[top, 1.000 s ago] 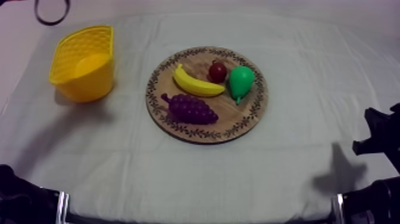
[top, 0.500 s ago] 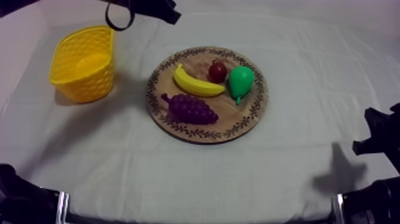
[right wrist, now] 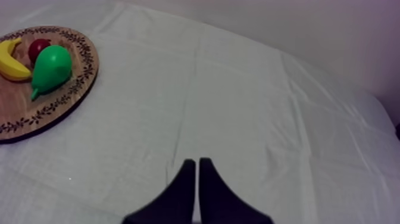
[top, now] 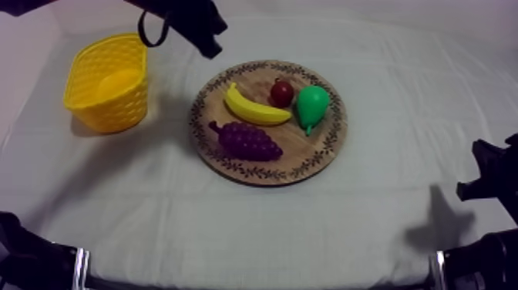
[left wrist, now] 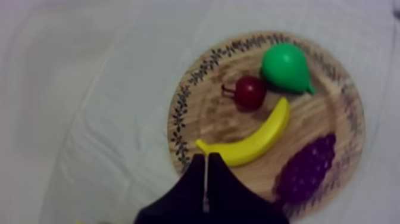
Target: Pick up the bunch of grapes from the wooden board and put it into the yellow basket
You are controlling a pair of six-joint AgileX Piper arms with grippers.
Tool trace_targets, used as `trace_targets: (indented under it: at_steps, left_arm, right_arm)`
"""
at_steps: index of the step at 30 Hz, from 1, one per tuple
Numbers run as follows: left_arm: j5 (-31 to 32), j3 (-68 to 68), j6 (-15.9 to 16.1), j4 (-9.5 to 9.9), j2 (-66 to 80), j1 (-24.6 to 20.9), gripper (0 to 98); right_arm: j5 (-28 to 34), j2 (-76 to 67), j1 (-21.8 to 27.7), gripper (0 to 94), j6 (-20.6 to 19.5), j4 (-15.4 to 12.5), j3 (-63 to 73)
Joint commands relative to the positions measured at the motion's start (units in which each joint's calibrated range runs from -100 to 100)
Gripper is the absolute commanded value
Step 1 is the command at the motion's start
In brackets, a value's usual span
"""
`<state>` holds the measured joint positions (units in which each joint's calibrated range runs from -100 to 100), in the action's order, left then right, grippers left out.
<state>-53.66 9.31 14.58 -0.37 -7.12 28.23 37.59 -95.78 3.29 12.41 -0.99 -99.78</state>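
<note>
Left gripper (top: pixel 209 51) hangs off the arm that comes in at the upper left of the top view, over the cloth (top: pixel 231 224) between the yellow basket (top: pixel 108 81) and the far left rim of the wooden board (top: pixel 308 151). In the left wrist view its two black fingers lie pressed together as a narrow wedge with nothing between them, and the tip shows over the board's rim close to one end of the banana (top: pixel 254 108). It touches no fruit.

At the table's left the basket stands upright, well apart from the board. The board lies near the middle of the table.

On the board's near left part lies the bunch of grapes (top: pixel 247 141), on its side, stem end towards the basket, just beside the banana and on its near side. Farther right and towards the far rim sits the small red fruit (top: pixel 281 93), and just beside it lies the pear (top: pixel 312 106), its narrow end pointing to the near side.

At the right side, the right gripper (right wrist: pixel 196 161) sits low above bare cloth, well apart from the board, its fingers drawn together on nothing.
</note>
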Motion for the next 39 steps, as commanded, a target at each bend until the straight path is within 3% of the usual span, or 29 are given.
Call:
trace_targets:
  at_steps: [1, 5, 13, 15, 21, 25, 30, 39]
  left_arm:
    - [-5.4, -0.8, 7.0, 0.16, -0.2, 0.1, 0.8]
    - [-8.2, -1.2, 8.3, 1.12, -0.7, 0.3, 1.3]
    - [-8.7, 0.5, 8.4, 1.24, -0.9, 1.0, 4.4]
    - [-8.8, 1.1, 8.6, 1.21, -0.8, 1.1, 11.9]
    - [-8.8, 4.6, 9.6, 1.11, -0.3, 1.3, 61.2]
    - [-8.7, 6.9, 9.3, 1.41, 0.2, 1.3, 82.7]
    - [-8.2, 8.6, 8.4, 1.54, 0.5, 1.3, 91.8]
    - [-5.7, 10.7, 7.4, 1.54, -0.6, 2.0, 92.7]
  right_arm:
    - [0.0, 0.0, 0.0, 0.3, 0.0, 0.0, 0.0]
    - [0.0, 0.0, 0.0, 0.3, 0.0, 0.0, 0.0]
    - [0.0, 0.0, 0.0, 0.3, 0.0, 0.0, 0.0]
    - [0.0, 0.0, 0.0, 0.3, 0.0, 0.0, 0.0]
    - [0.0, 0.0, 0.0, 0.3, 0.0, 0.0, 0.0]
    - [0.0, 0.0, 0.0, 0.3, 0.0, 0.0, 0.0]
    - [0.0, 0.0, 0.0, 0.3, 0.0, 0.0, 0.0]
    - [0.0, 0.0, 0.0, 0.3, 0.0, 0.0, 0.0]
